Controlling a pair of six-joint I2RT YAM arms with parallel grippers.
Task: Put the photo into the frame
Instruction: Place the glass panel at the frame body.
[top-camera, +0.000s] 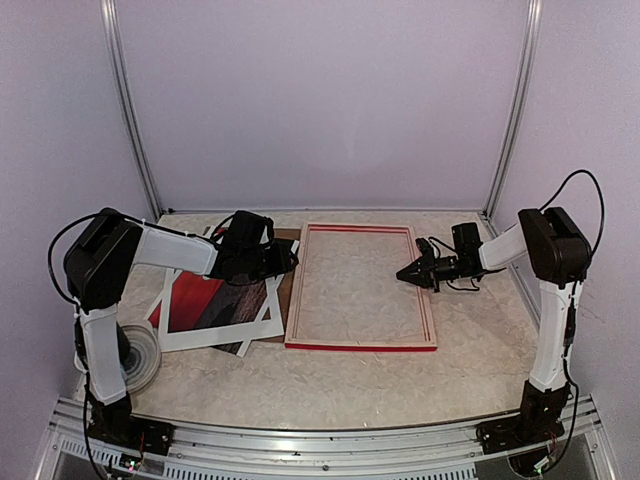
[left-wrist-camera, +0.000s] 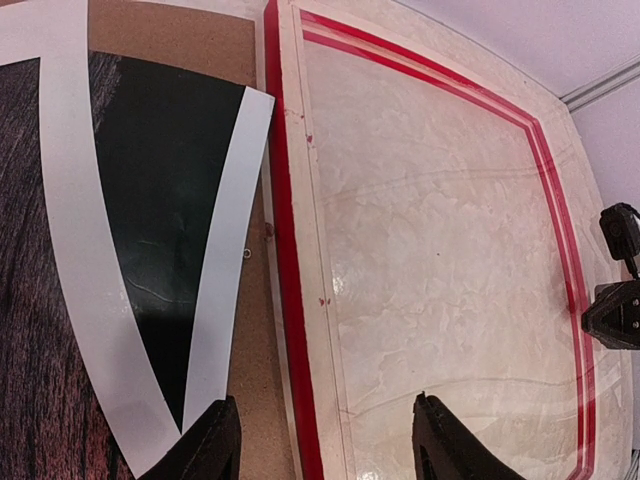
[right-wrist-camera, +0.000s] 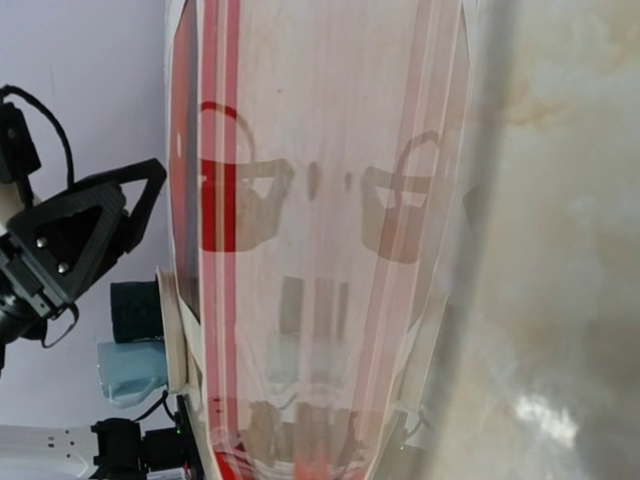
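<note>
Marbled table (top-camera: 350, 372), red-edged pale frame (top-camera: 360, 346) lying flat, white-bordered photo (top-camera: 197, 300) beside

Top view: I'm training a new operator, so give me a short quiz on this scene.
1. True or false: the photo lies inside the frame.
2. The right gripper is: A open, B shut, C holding the photo.
3. Fill in: the left gripper, open, is over the frame's ___ rail.
Key: 1 false; 2 B; 3 left.

The photo (top-camera: 196, 300) beside the frame (top-camera: 360, 346)
</note>
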